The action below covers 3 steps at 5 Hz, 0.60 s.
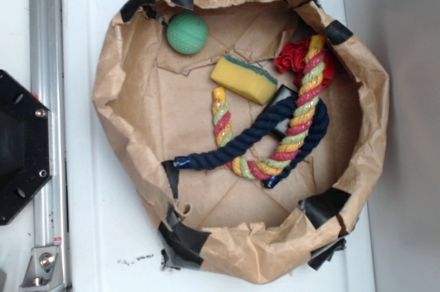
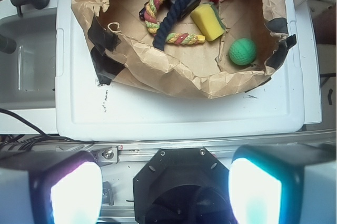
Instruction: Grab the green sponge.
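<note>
Exterior view: a brown paper basin (image 1: 124,79) patched with black tape sits on a white surface (image 1: 89,3). Inside it, the green sponge (image 1: 243,80), yellow with a dark-green face, lies just right of and below the green ball (image 1: 187,33). A multicoloured rope (image 1: 295,120) and a navy rope (image 1: 240,144) curl below the sponge, and a red cloth (image 1: 295,55) lies to its right.

Wrist view: the gripper (image 2: 164,192) hangs well short of the basin, its fingers (image 2: 73,192) spread wide apart, pinching nothing. The sponge rests inside the basin, left of and above the ball.
</note>
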{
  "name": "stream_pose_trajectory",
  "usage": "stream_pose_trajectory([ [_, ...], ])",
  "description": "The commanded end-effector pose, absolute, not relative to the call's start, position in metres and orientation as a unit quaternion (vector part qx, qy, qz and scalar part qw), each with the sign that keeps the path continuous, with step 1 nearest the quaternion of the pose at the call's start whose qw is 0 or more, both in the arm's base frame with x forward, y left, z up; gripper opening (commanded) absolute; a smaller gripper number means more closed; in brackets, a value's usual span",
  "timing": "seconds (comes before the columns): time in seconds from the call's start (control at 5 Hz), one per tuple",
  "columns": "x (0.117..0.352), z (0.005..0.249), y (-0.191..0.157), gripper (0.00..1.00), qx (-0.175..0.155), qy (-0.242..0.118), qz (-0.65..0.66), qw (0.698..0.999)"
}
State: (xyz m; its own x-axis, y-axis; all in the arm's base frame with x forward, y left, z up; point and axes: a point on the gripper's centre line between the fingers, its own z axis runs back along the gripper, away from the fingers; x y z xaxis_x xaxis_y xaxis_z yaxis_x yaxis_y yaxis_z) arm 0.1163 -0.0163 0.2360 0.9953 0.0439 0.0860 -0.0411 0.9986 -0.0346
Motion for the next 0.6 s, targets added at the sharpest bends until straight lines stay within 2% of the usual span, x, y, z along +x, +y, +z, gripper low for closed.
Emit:
stream_pose_trajectory([
  [0.0, 0.116, 0.236, -0.016, 1.0, -0.016, -0.043, 0.021, 0.999],
  [0.4, 0.184, 0.191, 0.007, 1.0, -0.02, -0.123, -0.059, 0.99],
])
